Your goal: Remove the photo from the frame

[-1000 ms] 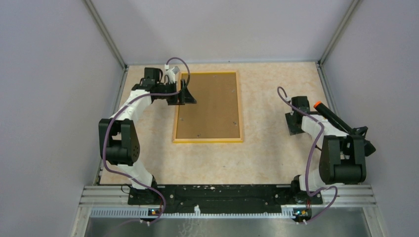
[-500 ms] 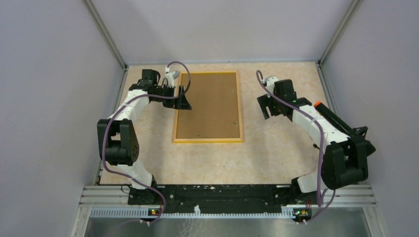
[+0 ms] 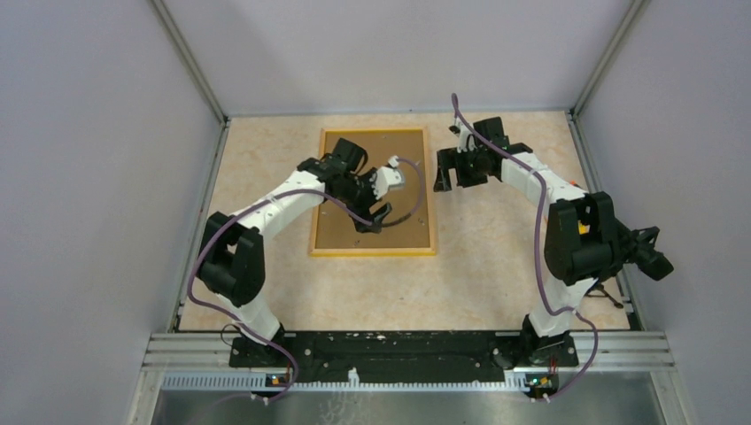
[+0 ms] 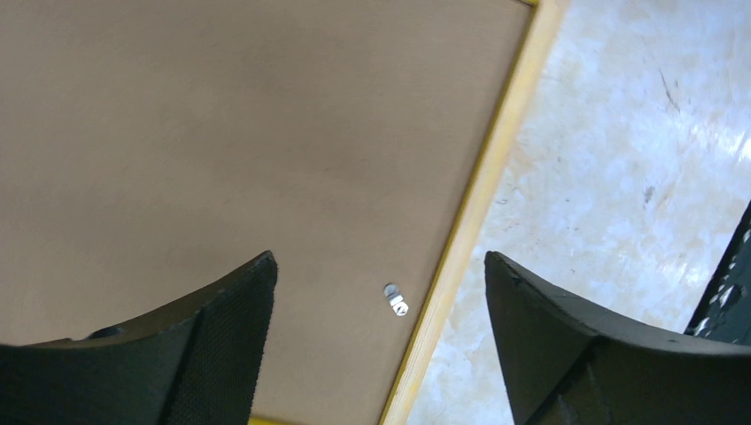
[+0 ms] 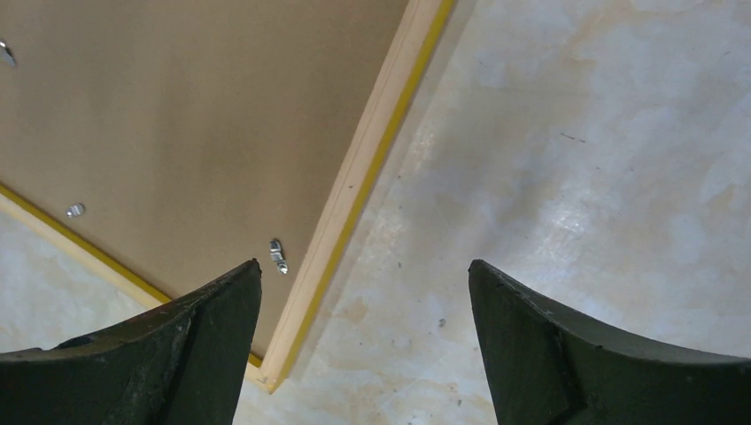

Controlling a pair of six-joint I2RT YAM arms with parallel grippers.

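Note:
The frame (image 3: 372, 252) lies face down on the table, its brown back panel up inside a light wooden rim edged in yellow. The photo is hidden under it. My left gripper (image 3: 376, 217) is open and empty above the panel's near right part. In the left wrist view the left gripper (image 4: 379, 258) straddles a small metal clip (image 4: 396, 301) beside the frame's rim (image 4: 478, 204). My right gripper (image 3: 447, 175) is open and empty just right of the frame's far right edge. In the right wrist view the right gripper (image 5: 365, 263) hangs over bare table beside the frame's corner (image 5: 266, 376) and a clip (image 5: 279, 257).
The marbled tabletop (image 3: 496, 266) is enclosed by grey walls at left, back and right. A black object (image 3: 651, 252) sits at the right edge behind the right arm. A metal rail (image 3: 398, 350) with the arm bases runs along the near edge.
My left gripper swung from the frame's far left edge to above the panel's near right part. My right gripper moved from the table's right side up to the frame's far right edge.

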